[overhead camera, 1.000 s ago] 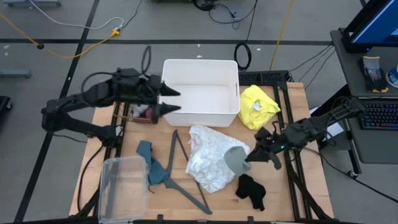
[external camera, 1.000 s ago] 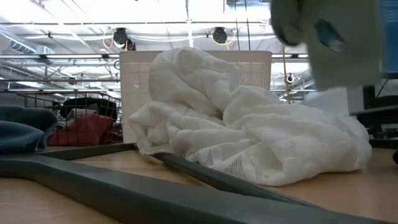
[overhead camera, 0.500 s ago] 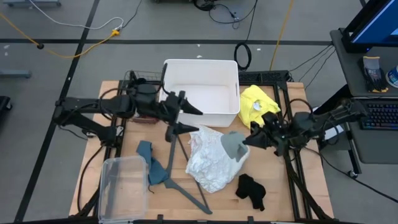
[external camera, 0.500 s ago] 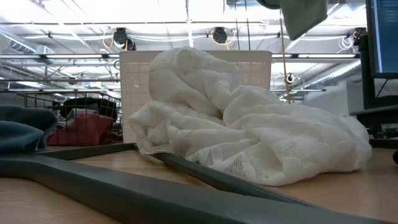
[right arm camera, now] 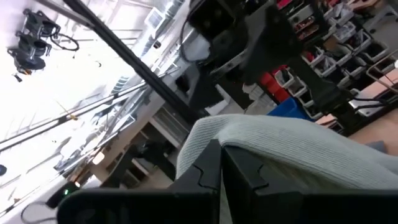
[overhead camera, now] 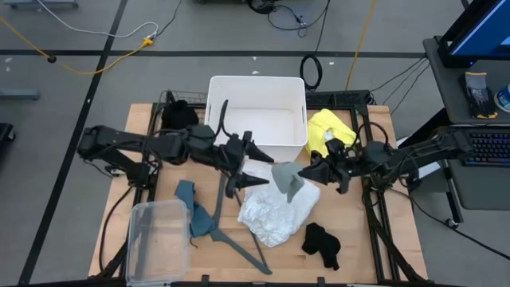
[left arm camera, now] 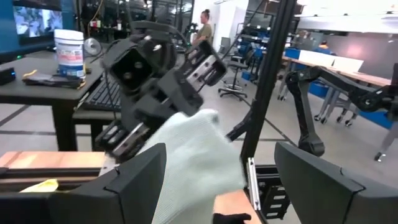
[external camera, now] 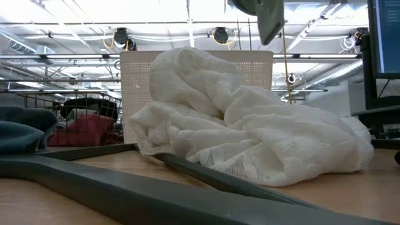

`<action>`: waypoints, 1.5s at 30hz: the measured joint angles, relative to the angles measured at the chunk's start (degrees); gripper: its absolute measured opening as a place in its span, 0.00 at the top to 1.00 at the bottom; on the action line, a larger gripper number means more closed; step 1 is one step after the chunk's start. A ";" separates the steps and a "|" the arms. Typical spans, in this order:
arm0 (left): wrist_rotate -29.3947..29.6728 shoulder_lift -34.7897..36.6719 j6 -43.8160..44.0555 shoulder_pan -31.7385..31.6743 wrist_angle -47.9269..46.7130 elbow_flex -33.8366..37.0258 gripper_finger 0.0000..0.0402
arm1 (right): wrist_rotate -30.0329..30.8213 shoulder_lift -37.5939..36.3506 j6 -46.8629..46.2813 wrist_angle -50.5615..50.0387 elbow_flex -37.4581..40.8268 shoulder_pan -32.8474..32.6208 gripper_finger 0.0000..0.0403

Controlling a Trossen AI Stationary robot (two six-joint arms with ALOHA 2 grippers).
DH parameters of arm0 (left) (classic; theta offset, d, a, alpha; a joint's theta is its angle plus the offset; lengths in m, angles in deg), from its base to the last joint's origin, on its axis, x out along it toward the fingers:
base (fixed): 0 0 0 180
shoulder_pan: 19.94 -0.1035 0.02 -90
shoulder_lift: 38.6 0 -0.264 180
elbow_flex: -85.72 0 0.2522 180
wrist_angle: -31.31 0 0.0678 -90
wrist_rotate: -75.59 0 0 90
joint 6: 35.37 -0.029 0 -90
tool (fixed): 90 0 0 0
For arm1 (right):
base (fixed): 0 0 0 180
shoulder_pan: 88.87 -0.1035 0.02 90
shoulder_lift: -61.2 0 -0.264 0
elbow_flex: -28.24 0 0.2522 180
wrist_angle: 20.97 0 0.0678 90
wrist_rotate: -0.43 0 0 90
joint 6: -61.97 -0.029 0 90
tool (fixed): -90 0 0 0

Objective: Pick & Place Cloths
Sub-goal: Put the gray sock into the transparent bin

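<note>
My right gripper (overhead camera: 307, 171) is shut on the light grey cloth (overhead camera: 287, 177), which hangs in the air above the lacy white cloth (overhead camera: 275, 211). My left gripper (overhead camera: 250, 169) is open and faces the grey cloth (left arm camera: 199, 168) from the table's left. Its fingers stand on either side of the cloth without touching it. The yellow cloth (overhead camera: 331, 131) lies by the bin's right side, the black cloth (overhead camera: 321, 243) near the front edge and the teal cloth (overhead camera: 195, 209) by the hanger. The maroon cloth (external camera: 84, 131) shows only in the low view. My right gripper pinches the light grey cloth between its two fingers at its right-hand top edge (overhead camera: 298, 172), coming level from the table's right. One layer or several, I cannot tell. The cloth is lifted clear and hangs slack below the fingers (external camera: 267, 17).
A white bin (overhead camera: 257, 88) stands at the far middle, and a clear plastic tub (overhead camera: 155, 239) stands at the near left. A grey hanger (overhead camera: 231, 211) lies under my left gripper. A wire basket (overhead camera: 177, 112) sits left of the bin. Bare wood shows at the near right.
My left gripper has swung from the bin's left corner toward the table's right and near edge, up to the grey cloth, staying open. My right gripper has carried the grey cloth up and leftward, over the lacy white cloth.
</note>
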 joint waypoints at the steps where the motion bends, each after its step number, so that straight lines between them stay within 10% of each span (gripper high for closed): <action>1: 0.12 -0.29 0.00 0.33 0.46 0.00 0.26 | 0.00 0.57 -0.26 0.73 0.00 0.29 1.00; 12: 11.32 -0.77 -1.47 3.52 0.32 0.02 0.26 | -0.07 7.29 -2.87 10.02 0.00 1.27 1.00; 45: 20.99 -3.81 -2.91 5.58 -2.33 0.07 0.26 | -1.51 13.41 -4.01 18.39 0.00 3.52 1.00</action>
